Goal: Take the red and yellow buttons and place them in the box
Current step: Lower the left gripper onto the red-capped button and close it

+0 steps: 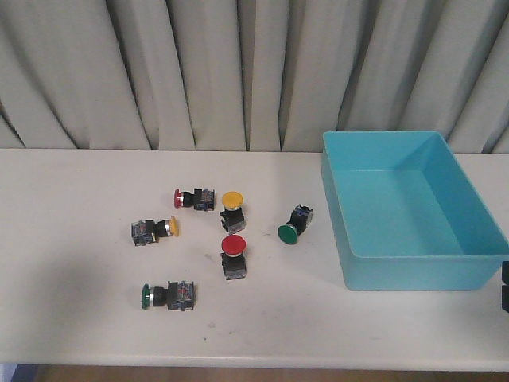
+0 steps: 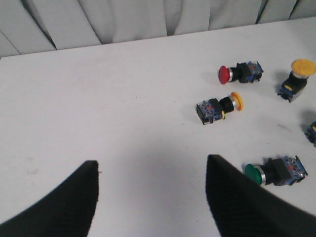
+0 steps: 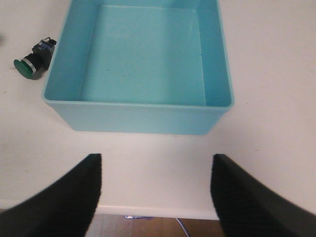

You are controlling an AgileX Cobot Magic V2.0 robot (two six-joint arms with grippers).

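Meanwhile both claws apart, empty: left claw [image 2: 150, 197] short of buttons [image 2: 220, 104]; right claw [image 3: 155, 197] before box [image 3: 138, 116].

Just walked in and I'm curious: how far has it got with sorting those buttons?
Nothing is done yet: the box is empty. Nothing is in hand; both end effectors are open. All six remain on the table: two red buttons, two yellow buttons and two green buttons.

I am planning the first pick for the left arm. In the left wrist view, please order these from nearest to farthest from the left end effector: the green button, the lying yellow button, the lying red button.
1. Green button: nearest, just beside one finger of the left end effector.
2. Lying yellow button: farther out, mid-table.
3. Lying red button: farthest, just beyond the yellow one.
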